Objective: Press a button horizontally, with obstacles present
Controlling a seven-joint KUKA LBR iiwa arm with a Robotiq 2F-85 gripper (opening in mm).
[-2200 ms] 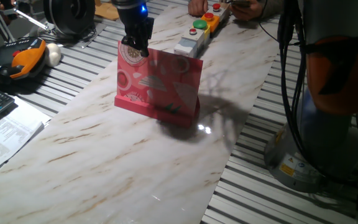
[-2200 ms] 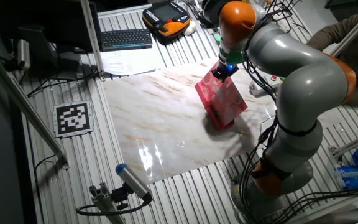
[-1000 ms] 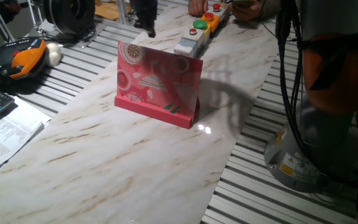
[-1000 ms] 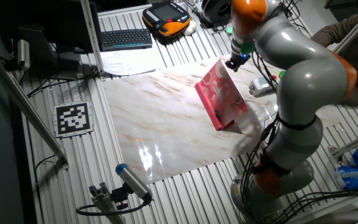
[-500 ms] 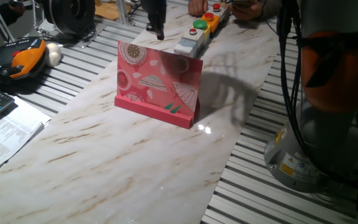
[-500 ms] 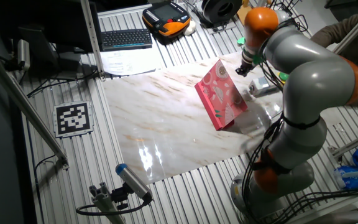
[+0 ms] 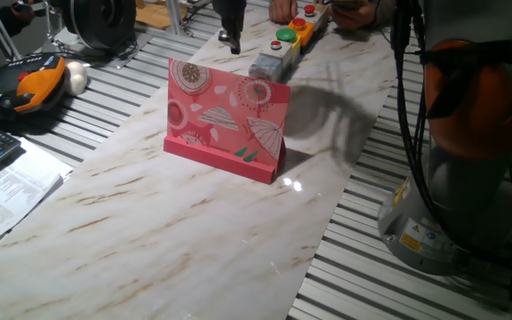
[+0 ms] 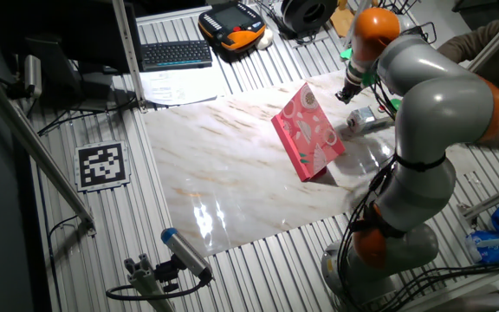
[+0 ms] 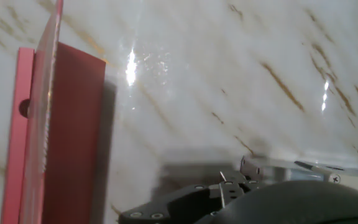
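The marble tabletop (image 7: pixel 149 231) spreads below the claw (image 7: pixel 232 40). The pink patterned card board (image 7: pixel 228 120) stands upright on its base strip, near the claw. Just beyond the claw sits the button box (image 7: pixel 272 64). The claw's fingers are not spread.

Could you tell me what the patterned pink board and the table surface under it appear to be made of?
The pink board looks like thin printed card or paperboard with a matte finish: flat, sharp-edged, seen edge-on as a thin sheet in the hand view, standing in a pink base strip. The tabletop looks like glossy marble-patterned laminate or film rather than stone, judging by brown veins, bright glare spots and its thin edge, though I cannot be sure.
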